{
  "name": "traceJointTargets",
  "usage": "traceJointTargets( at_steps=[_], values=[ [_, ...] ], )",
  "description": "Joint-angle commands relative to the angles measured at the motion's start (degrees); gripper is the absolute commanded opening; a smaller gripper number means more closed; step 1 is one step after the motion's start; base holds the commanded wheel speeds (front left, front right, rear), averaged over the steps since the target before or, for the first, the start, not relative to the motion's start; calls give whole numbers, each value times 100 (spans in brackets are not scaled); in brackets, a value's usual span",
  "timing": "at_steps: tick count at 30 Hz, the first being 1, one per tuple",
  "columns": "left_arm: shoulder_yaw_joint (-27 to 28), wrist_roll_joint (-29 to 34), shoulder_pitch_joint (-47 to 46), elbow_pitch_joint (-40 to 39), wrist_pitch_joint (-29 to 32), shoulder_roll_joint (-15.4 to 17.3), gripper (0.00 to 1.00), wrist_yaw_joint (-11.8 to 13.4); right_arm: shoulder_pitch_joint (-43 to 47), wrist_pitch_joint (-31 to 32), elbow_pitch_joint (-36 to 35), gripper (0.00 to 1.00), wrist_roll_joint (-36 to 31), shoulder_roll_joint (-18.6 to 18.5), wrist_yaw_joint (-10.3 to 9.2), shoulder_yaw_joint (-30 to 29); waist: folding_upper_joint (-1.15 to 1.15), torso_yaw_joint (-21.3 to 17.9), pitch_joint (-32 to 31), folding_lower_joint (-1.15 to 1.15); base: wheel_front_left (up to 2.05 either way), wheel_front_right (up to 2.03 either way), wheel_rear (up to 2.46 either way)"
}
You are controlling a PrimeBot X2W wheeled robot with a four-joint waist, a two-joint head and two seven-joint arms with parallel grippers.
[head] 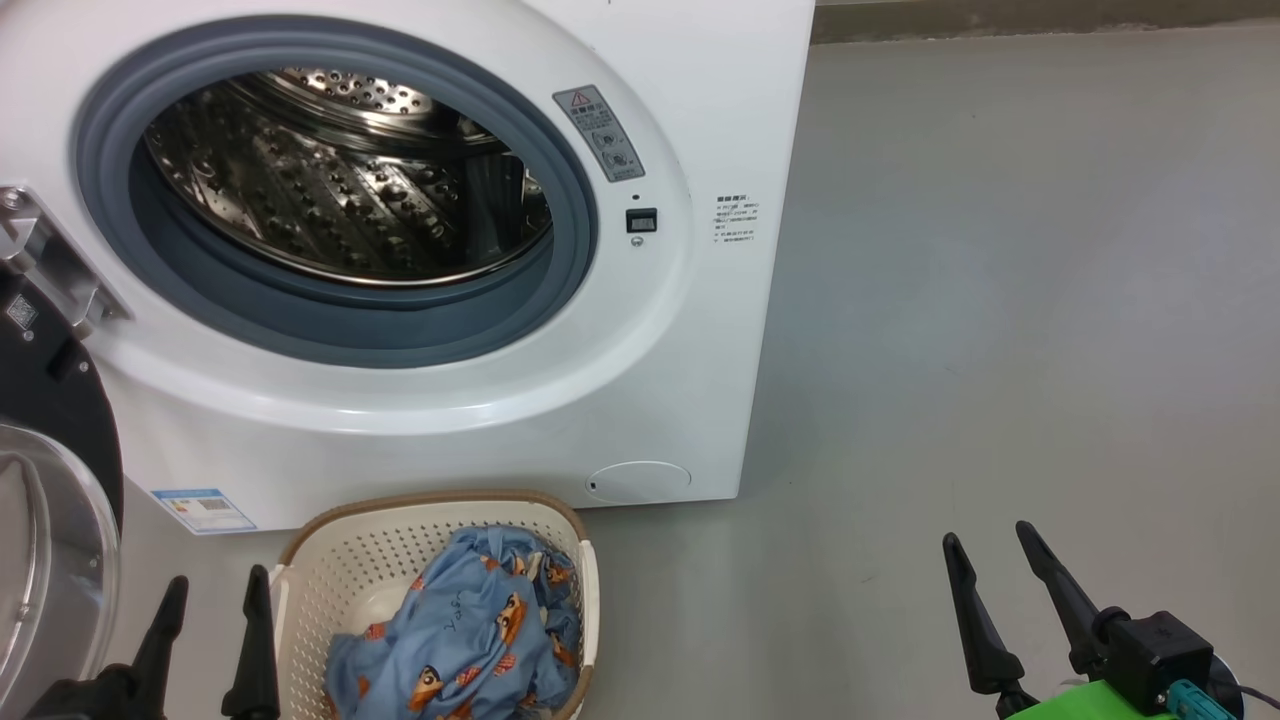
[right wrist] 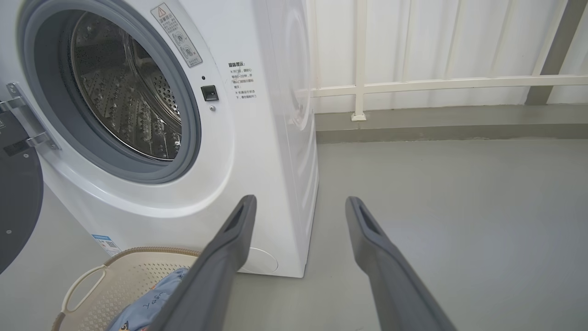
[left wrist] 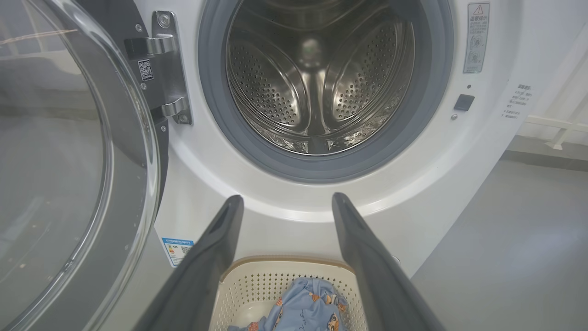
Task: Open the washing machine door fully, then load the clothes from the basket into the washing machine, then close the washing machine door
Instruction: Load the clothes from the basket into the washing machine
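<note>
From the head view, the big white front-loading washing machine point(head: 650, 400) takes up 10 to 12 o'clock, and its perforated steel drum point(head: 340, 190) is bare. The round glossy black door with a clear glass bowl point(head: 45, 400) hangs swung out at 9 o'clock. That looks wide enough to me that opening is done and loading is the step in hand. On the grey floor point(head: 1000, 300) at 6 to 7 o'clock sits the small cream perforated plastic basket with a brown rim point(head: 430, 498). In it lie the soft light-blue clothes printed with orange-brown figures point(head: 470, 630). The left fingers point(head: 256, 640) stand spread and empty at 7 o'clock. The heap is at their 3 o'clock, just beside them, with the basket wall between. The right fingers point(head: 975, 615), also spread and empty, are at 4 o'clock, well apart from the basket.

In the left wrist view, the left fingers point(left wrist: 209, 257) point at the drum mouth at 12 o'clock, and the clothes lie low between them at 6 o'clock, untouched.

In the right wrist view, the right fingers point(right wrist: 229, 248) frame bare floor, with basket and clothes off at 7 o'clock.

I'd use the left arm, as it is nearer. It should tip over the rim, sink into the middle of the heap and pinch a thick fold — not a loose edge, and not the plastic. Then it should lift until the trailing cloth clears the rim and carry it past the grey rubber seal point(head: 330, 340), deep into the drum.
</note>
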Motion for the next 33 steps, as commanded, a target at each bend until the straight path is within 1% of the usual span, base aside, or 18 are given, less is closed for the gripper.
traceJointTargets(
  at_steps=[1, 24, 33],
  values=[
    [153, -64, -211, -108, -37, 159, 100, 25, -196, -69, -122, 100, 10, -20, 9, 148, 0, 2, 4, 0, 0, 0, 0],
    [-63, -191, -134, -90, -37, 242, 100, 25, -157, -69, -80, 100, -19, -20, 9, 155, 0, 23, -74, 0, 0, 0, 0],
    [-143, -266, -149, -63, -37, 320, 100, 25, -171, -69, -61, 100, -39, -20, 9, 192, 0, 5, 95, 0, 0, 0, 0]
  ],
)
